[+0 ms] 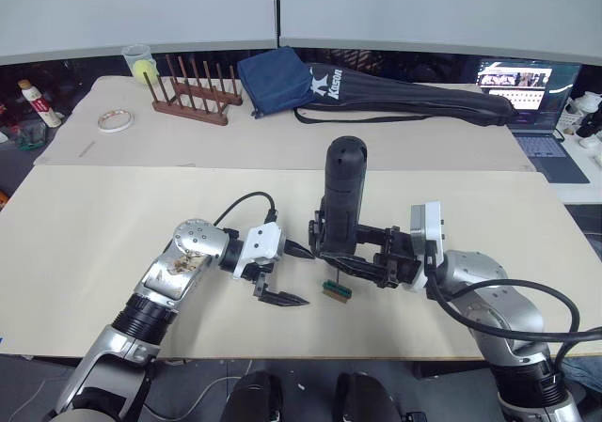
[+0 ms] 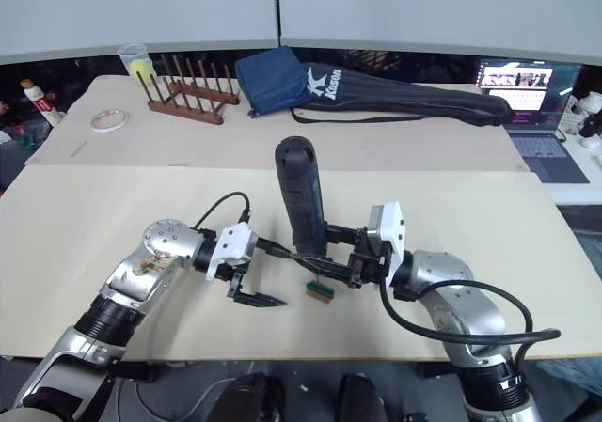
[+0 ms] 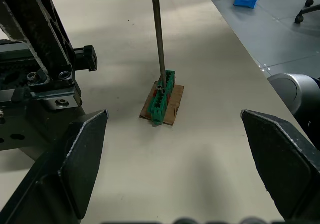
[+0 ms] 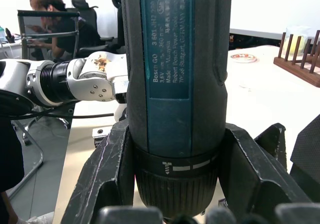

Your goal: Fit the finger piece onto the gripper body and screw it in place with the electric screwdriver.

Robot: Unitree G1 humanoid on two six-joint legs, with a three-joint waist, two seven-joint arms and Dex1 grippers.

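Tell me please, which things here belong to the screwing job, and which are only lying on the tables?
In the job: electric screwdriver, upright in the right gripper; green block under its bit.
Lying about: long black bag, blue pouch, wooden rack, tape roll, laptop.

Looks like an office or robotics lab space to me: big pale worktables point(image 1: 113, 206) pushed together, a grey partition wall point(image 1: 141, 8) behind them, and an open laptop point(image 1: 527, 88) off on the side desk. In the right wrist view there's a person point(image 4: 47, 14) sitting at a desk with rolling office chairs point(image 4: 82, 4) around.
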